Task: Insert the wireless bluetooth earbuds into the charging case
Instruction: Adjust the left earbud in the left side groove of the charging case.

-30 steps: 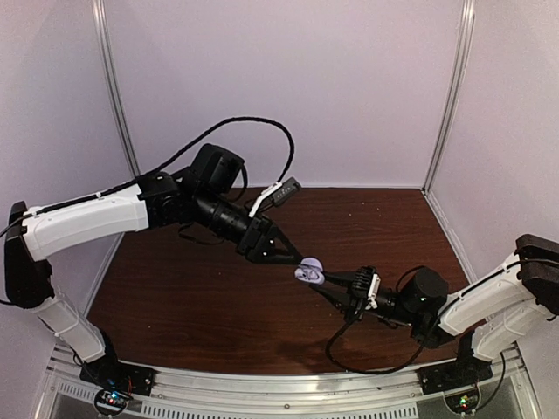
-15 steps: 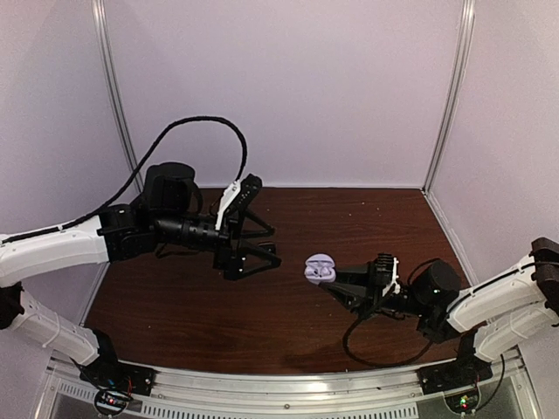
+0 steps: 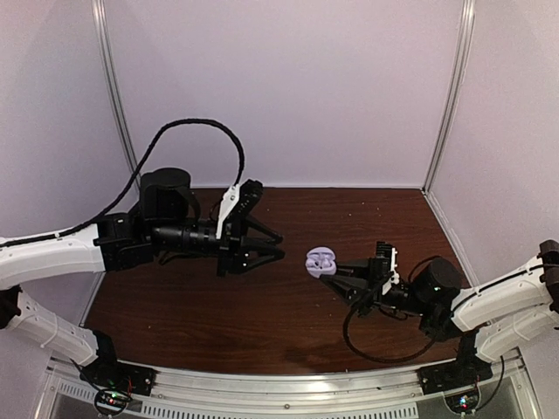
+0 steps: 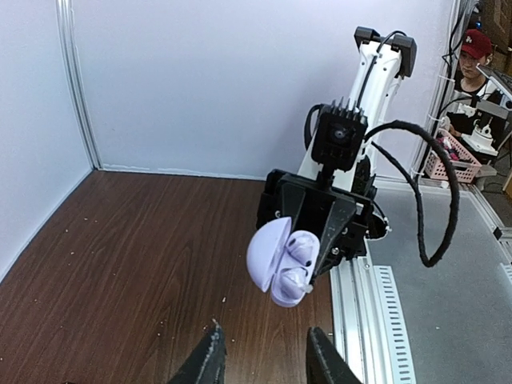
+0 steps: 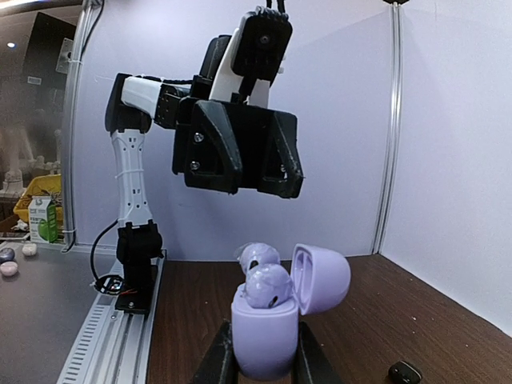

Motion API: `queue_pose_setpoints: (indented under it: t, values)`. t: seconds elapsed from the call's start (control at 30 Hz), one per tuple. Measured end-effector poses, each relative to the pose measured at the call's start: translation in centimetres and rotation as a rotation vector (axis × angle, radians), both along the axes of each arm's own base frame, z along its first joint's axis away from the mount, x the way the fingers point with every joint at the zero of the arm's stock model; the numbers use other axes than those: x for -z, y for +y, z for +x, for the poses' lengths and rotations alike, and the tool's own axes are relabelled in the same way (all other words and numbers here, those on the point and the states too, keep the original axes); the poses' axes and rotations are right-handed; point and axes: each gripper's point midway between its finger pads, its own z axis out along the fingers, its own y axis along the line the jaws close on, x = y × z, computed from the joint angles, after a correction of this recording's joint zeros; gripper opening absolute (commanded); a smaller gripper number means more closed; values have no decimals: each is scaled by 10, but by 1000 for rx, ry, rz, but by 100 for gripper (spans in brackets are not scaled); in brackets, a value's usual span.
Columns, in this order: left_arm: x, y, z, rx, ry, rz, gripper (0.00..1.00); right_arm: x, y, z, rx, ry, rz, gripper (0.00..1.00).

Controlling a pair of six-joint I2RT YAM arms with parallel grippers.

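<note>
The dark wooden table (image 3: 218, 314) lies under both of your arms. A small black oval object (image 5: 404, 372) rests on it, low and to the right of the right gripper's fingers in the right wrist view. Past the table edge you can see a green-and-white carton (image 5: 39, 220), a pink basket (image 4: 449, 156) and a person in a red cap (image 4: 472, 56). A black cable (image 4: 442, 200) loops off the right arm, beside the case but apart from it.

The charging case (image 3: 320, 261) is up off the table, over its middle. Your right gripper (image 3: 326, 271) clamps its base half, with the fingers (image 5: 220, 362) pressing the base from both sides. The case stands open. The base sits upright along the gripper's line, with its mouth pointing away from the wrist. The lid (image 5: 320, 278) is swung aside on its hinge and tilts to the right in the right wrist view. Both earbuds (image 5: 266, 282) sit in the base, one behind the other, their rounded heads above the rim and their stems hidden inside.

From above, the open mouth faces the left side of the table, toward your left gripper (image 3: 278, 247). That gripper faces the case across a free gap, near it and not touching, its jaws spread and released.
</note>
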Motion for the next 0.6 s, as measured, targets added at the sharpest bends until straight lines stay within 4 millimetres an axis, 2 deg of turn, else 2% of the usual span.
queue_pose_setpoints:
  t: [0.3,0.6]
  values:
    - [23,-21,2,12,46,53,26,7,-2,16,93,11,-33,0]
    - [19,-31,4,21,52,49,20,4,-1,19,115,-11,-41,0]
